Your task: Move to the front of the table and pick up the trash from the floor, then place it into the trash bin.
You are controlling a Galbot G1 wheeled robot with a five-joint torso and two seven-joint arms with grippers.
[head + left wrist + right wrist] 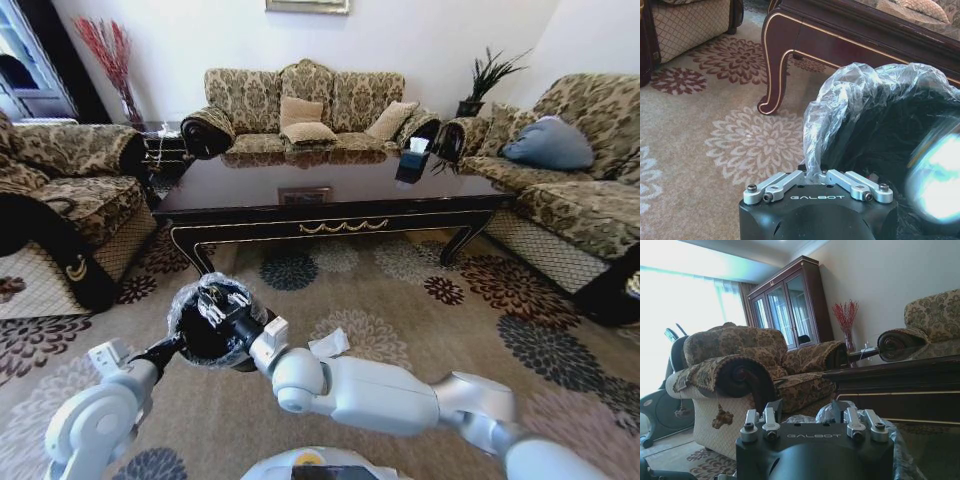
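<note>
The black trash bin (205,335) with its crinkled clear liner (850,95) is on the carpet in front of the dark table (330,215). My left gripper (168,349) is at the bin's near-left side, shut on the liner-covered rim (815,174). From the right, my right arm reaches across, and its gripper (218,303) hovers over the bin's mouth. It is open (806,409) with nothing between its fingers. A white piece of trash (330,343) lies on the carpet just right of the bin, beside my right forearm.
Sofas surround the table: an armchair (60,200) on the left, a couch (310,110) behind, another (570,190) on the right. A curved table leg (772,75) stands just beyond the bin. A dark box (411,165) sits on the tabletop. Patterned carpet lies open to the right.
</note>
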